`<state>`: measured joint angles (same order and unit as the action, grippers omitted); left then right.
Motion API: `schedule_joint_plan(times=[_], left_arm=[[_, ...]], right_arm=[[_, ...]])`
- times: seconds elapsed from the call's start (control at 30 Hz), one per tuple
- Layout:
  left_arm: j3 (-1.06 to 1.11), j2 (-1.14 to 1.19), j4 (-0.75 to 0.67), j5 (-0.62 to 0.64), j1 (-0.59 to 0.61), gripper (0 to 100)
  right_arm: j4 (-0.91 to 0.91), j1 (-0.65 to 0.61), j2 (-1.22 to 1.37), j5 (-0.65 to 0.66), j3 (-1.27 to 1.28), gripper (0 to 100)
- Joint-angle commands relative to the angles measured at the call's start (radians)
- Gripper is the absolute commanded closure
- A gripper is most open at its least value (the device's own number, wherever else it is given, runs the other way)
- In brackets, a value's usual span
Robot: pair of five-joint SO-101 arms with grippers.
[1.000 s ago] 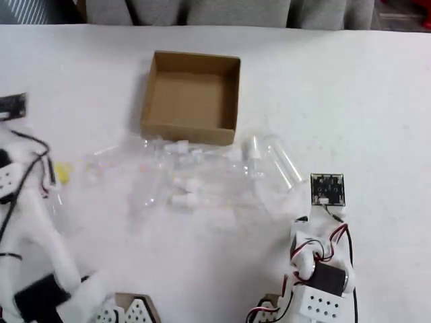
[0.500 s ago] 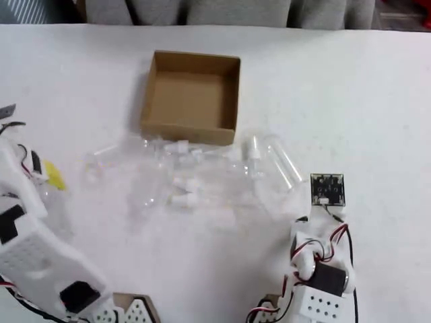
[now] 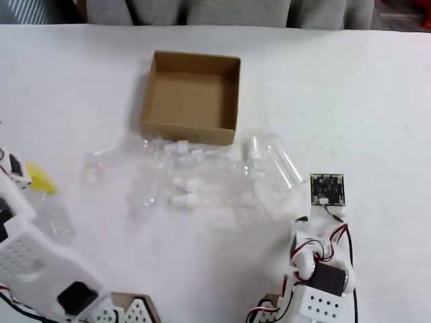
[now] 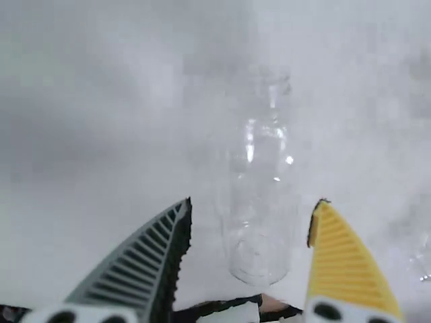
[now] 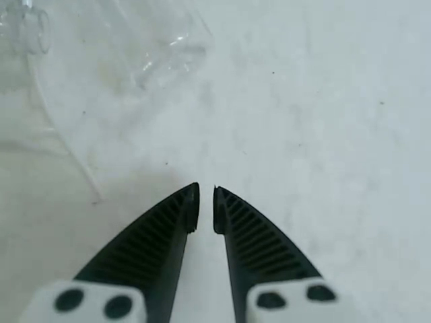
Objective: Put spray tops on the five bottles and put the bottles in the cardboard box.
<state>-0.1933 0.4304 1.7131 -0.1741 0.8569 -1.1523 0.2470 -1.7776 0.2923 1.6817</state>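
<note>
Just beyond the spread left hand (image 4: 253,202), one clear bottle (image 4: 259,168)

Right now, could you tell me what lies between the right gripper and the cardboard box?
In the high view, clear bottles and white spray tops lie scattered on the table between them.

The bench (image 3: 363,94) is plain white. The cardboard box (image 3: 188,131) is brown. The bottles (image 4: 259,195) are clear and colourless, and the spray tops (image 3: 183,183) are white. The left jaws are one grey and one yellow, both ribbed. The right jaws are black and ribbed. The circuit board (image 3: 327,189) is black.
</note>
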Motion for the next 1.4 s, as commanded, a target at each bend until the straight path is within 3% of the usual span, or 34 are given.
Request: schedule_joint_plan(times=[0.0,0.27,0.4,0.53,0.77,1.17,1.37], left_arm=[[0.078,-0.087,-0.130,0.114,0.094,72],[0.431,-0.254,-0.325,0.075,0.004,72],[0.542,-0.340,-0.397,0.146,-0.019,72],[0.603,-0.371,-0.434,0.181,-0.044,72],[0.681,-0.386,-0.554,0.384,-0.018,72],[0.902,-0.756,-0.632,0.350,-0.025,72],[0.913,-0.734,-0.640,0.410,-0.025,72]], right_arm=[[-0.010,0.004,0.001,0.011,0.009,98.3],[-0.010,-0.001,0.001,0.011,0.009,98.3],[-0.010,0.004,0.001,0.011,0.009,98.3],[-0.010,0.004,0.001,0.011,0.009,98.3],[-0.010,0.004,0.001,0.011,0.009,98.3],[-0.010,0.004,0.001,0.011,0.009,98.3],[-0.010,0.004,0.001,0.011,0.009,98.3]])
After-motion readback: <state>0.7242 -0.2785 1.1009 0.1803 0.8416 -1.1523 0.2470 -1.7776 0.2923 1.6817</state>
